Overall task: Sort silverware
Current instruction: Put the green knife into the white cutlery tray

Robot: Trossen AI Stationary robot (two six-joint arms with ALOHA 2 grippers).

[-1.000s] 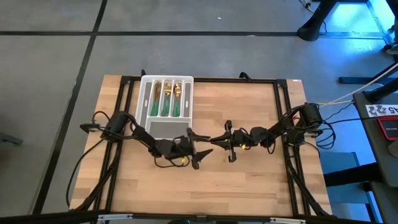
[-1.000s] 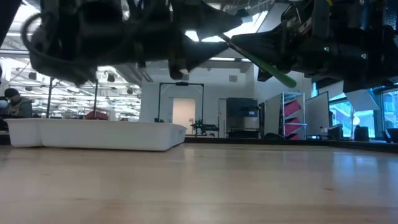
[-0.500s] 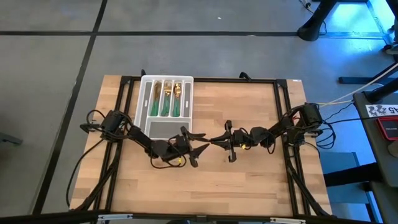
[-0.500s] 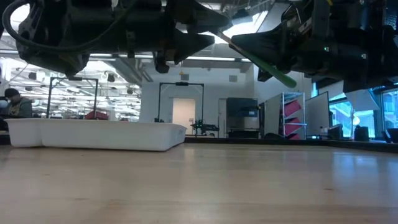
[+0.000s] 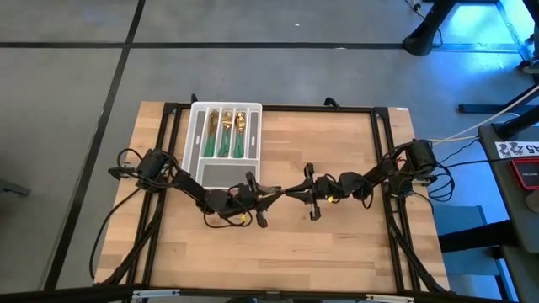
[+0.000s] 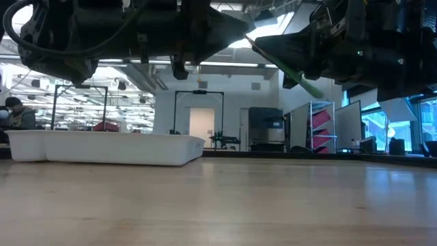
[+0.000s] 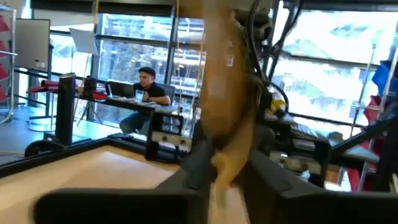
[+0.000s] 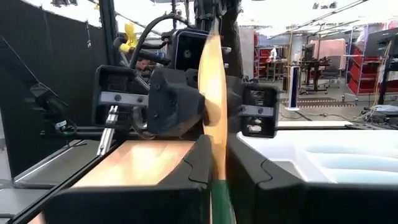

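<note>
One piece of silverware, with a gold head (image 8: pixel 213 87) and a slim green handle (image 6: pixel 305 83), hangs in the air above the middle of the table, between both grippers. My right gripper (image 5: pixel 293 192) is shut on it from the table's right. My left gripper (image 5: pixel 268 196) comes from the left and is shut on its gold end (image 7: pixel 224 118). More silverware (image 5: pixel 226 135) lies in the compartments of the white tray (image 5: pixel 199 126) at the far left. My left gripper pinches the gold head (image 7: pixel 219 163) between its two fingers, which come level from the table's left. The piece is clear of the table. My right gripper pinches the piece where the gold meets the green handle (image 8: pixel 217 177), level from the table's right, the fingers (image 8: pixel 194 168) lying along it. The gold head points toward my left gripper, and the handle's free end slants down.
The white tray (image 6: pixel 102 147) stands on the wood just beyond my left arm. Bare table top (image 5: pixel 337 244) lies near and to the right of the grippers. A person sits at a desk (image 7: pixel 148 87) in the room behind.
My left gripper has moved a little up and toward the table's left, staying at the piece held by my right gripper, and its wide-open fingers have shut on the gold head. My right gripper and the piece have kept still.
</note>
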